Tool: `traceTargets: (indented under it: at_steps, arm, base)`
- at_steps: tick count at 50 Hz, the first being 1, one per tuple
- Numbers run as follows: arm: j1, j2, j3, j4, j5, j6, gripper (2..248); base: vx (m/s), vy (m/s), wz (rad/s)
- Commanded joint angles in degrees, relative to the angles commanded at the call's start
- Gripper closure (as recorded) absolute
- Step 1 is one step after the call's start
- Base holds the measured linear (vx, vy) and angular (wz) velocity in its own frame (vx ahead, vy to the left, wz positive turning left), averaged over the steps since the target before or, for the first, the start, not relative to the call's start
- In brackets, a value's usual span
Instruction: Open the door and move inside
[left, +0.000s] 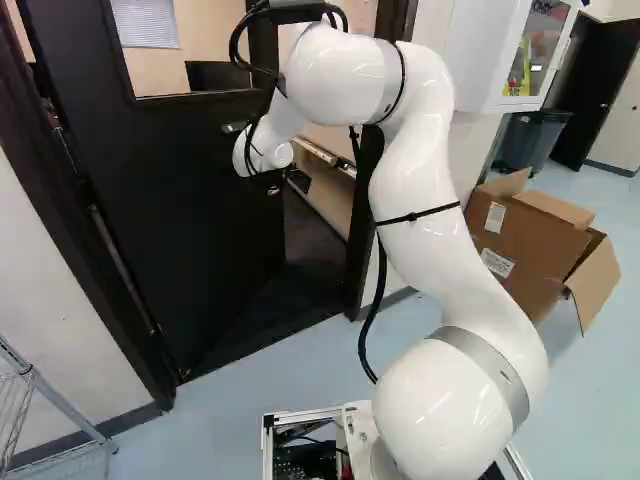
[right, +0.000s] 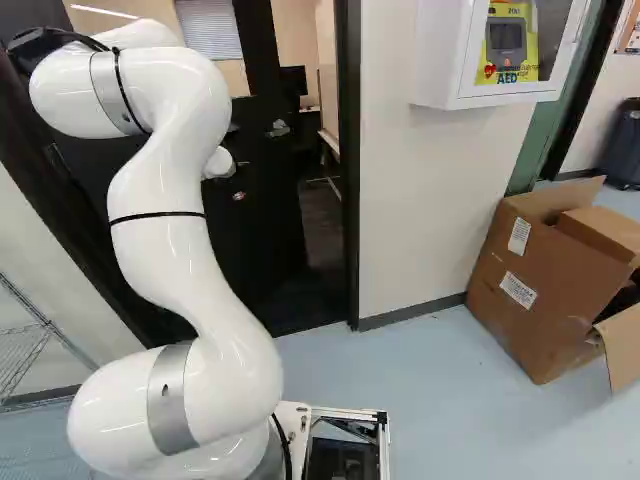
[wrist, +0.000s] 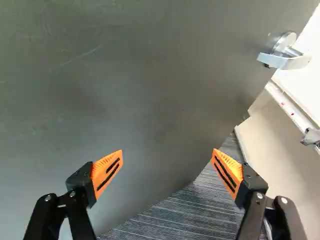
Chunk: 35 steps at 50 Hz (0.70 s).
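The dark door (left: 165, 200) stands partly open, swung inward, with a gap between its free edge and the frame (right: 352, 200). A metal lever handle (right: 278, 128) is on the door, above a round lock (right: 238, 196). The arm's wrist is close to the door at handle height, and the gripper cannot be made out in the base views. In the wrist view my gripper (wrist: 168, 151) has its orange fingers wide apart with nothing between them. It faces the door's broad grey surface (wrist: 125, 75), with the lever handle (wrist: 285, 61) well ahead and off to one side.
Beyond the doorway lies dark carpet (wrist: 175, 220) beside a pale wall. An opened cardboard box (right: 545, 290) stands on the blue floor right of the doorway, below a white wall cabinet (right: 450, 60). A wire rack (left: 30, 400) is at the left of the left base view.
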Motion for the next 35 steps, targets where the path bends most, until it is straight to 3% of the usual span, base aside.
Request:
traceTargets:
  at_steps: [35]
  arm:
    - [-1.84, 9.43, 12.31, 2.36, 0.0, 0.0, 3]
  base:
    - [0.0, 0.0, 0.0]
